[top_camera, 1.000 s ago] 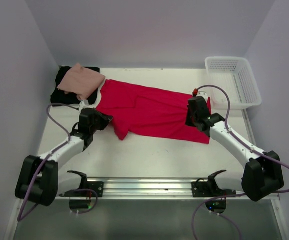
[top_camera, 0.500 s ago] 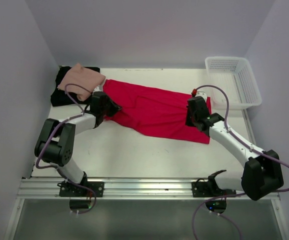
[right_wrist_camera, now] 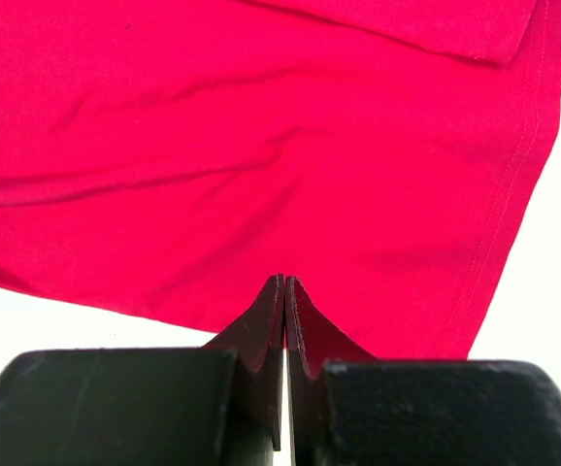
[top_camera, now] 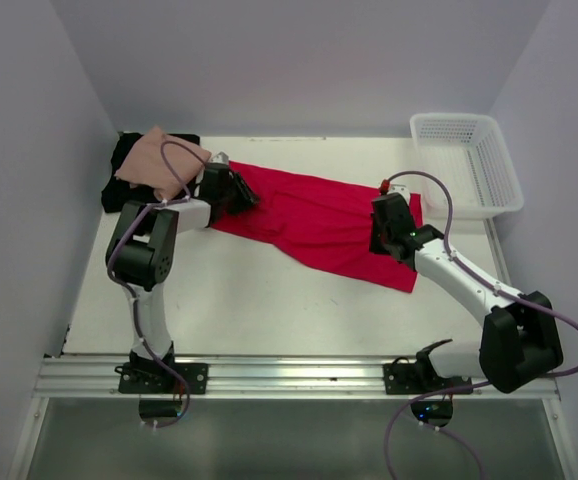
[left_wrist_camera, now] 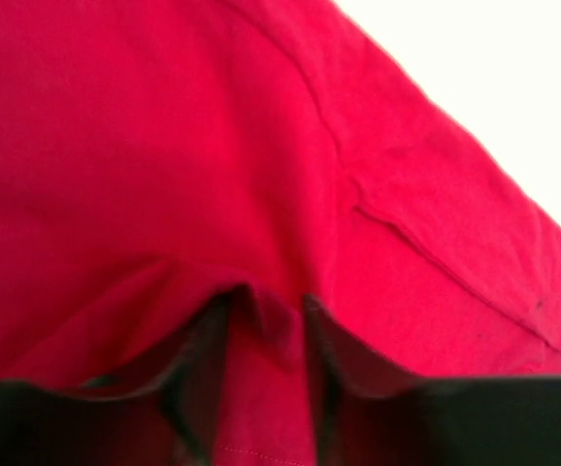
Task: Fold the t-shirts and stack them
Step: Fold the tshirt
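The bright red t-shirt (top_camera: 319, 215) lies spread across the middle of the table, its left part folded over. My left gripper (top_camera: 247, 197) sits low on the shirt's left end; in the left wrist view the red shirt (left_wrist_camera: 164, 146) fills the frame. There my left gripper (left_wrist_camera: 266, 306) has its jaws apart, with a ridge of red cloth lying between them. My right gripper (top_camera: 381, 238) is shut, tips above the shirt's right part. In the right wrist view my right gripper (right_wrist_camera: 285, 282) hovers over the red shirt (right_wrist_camera: 261, 126) near its near edge. A folded salmon-pink t-shirt (top_camera: 161, 160) lies on a black t-shirt (top_camera: 127, 192) at the back left.
A white lattice basket (top_camera: 497, 180) stands at the back right corner. Grey walls close in the table on the left, back and right. A metal rail (top_camera: 289, 375) with the arm bases runs along the near edge.
My left arm has swung from the near left up to the shirt's back left end, carrying the lower-left flap over. Its jaws have parted. The right arm has barely moved.
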Action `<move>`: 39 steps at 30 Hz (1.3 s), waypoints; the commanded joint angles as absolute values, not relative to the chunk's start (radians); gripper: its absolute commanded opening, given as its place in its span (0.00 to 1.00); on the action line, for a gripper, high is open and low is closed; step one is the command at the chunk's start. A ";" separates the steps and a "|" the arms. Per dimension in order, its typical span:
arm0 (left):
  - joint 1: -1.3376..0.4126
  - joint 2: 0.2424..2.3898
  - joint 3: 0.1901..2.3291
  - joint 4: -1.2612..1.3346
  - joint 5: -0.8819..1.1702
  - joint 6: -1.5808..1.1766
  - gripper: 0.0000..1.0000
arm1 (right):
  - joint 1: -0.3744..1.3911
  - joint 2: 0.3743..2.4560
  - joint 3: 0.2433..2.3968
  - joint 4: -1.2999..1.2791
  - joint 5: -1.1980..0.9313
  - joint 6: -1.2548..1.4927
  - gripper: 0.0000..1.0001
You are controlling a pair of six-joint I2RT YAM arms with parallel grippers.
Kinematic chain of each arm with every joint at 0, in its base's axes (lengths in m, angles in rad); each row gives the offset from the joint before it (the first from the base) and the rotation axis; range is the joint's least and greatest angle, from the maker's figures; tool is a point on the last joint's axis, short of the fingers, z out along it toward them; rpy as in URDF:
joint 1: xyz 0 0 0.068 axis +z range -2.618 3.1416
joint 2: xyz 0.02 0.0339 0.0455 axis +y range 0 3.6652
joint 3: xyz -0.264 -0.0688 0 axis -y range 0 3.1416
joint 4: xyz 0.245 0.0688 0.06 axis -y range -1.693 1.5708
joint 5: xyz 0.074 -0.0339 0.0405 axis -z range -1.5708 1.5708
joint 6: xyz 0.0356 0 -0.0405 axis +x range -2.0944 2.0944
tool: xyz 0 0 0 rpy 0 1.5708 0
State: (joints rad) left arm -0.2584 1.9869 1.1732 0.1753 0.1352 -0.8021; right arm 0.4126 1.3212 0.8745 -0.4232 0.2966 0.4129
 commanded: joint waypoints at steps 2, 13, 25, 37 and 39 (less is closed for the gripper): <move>-0.262 2.008 1.201 0.196 0.193 -0.727 0.49 | 0.423 1.312 0.873 -0.387 0.295 0.399 0.00; -0.278 1.623 0.936 0.430 0.163 -0.569 0.73 | 0.446 1.348 0.859 -0.353 0.285 0.410 0.00; -0.301 1.578 0.899 -0.041 -0.081 -0.489 0.00 | 0.462 1.377 0.862 -0.336 0.279 0.419 0.00; -0.313 1.652 0.954 -0.097 -0.236 -0.450 0.00 | 0.469 1.364 0.864 -0.353 0.281 0.425 0.00; -0.313 1.695 0.971 -0.092 -0.256 -0.443 0.00 | 0.471 1.359 0.865 -0.356 0.287 0.423 0.00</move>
State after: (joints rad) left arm -0.3092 1.6444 0.9222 -0.0948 -0.1886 -0.4774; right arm 0.4648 1.3739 0.8593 -0.3729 0.2771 0.4122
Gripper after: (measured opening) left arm 0.005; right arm 0.008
